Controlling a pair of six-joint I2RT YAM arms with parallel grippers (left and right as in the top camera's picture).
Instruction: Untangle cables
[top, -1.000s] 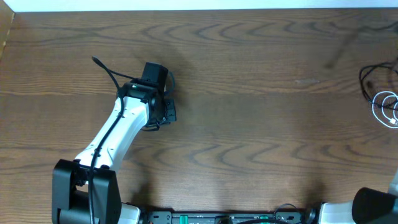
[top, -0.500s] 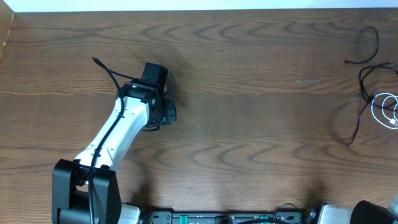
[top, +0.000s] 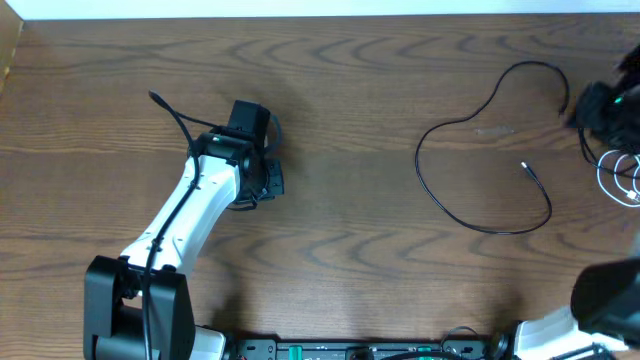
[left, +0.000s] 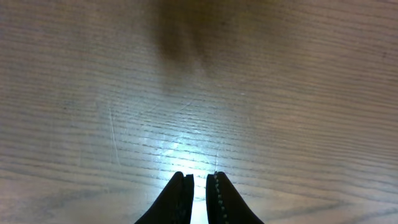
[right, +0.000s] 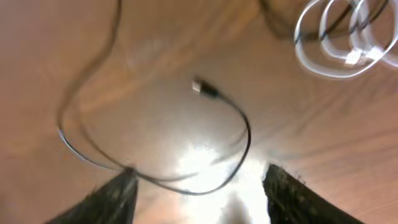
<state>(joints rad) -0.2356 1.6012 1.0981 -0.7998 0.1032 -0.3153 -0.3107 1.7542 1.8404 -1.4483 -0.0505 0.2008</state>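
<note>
One black cable (top: 418, 158) lies loose on the wooden table in a wide open loop, its small plug (top: 526, 169) inside the loop. The white cable (top: 622, 172) is coiled at the right edge, with another black cord (top: 584, 148) beside it. My right gripper (top: 600, 105) hovers over the loop's upper right end. In the blurred right wrist view that gripper (right: 200, 173) is open; the black cable (right: 249, 135) curves between its fingers and past the left fingertip (right: 124, 183). The white coil (right: 353, 58) lies beyond. My left gripper (top: 268, 182) (left: 199, 177) is slightly open and empty, just above bare wood.
The table's far edge (top: 320, 15) runs along the top of the overhead view. The left arm's white link (top: 185, 220) slants across the table's left half. The arm bases sit along the near edge.
The right arm has swung in from the right edge. Its gripper has opened and let go of the black cable, which now lies spread in a loop. The left arm has not moved.
</note>
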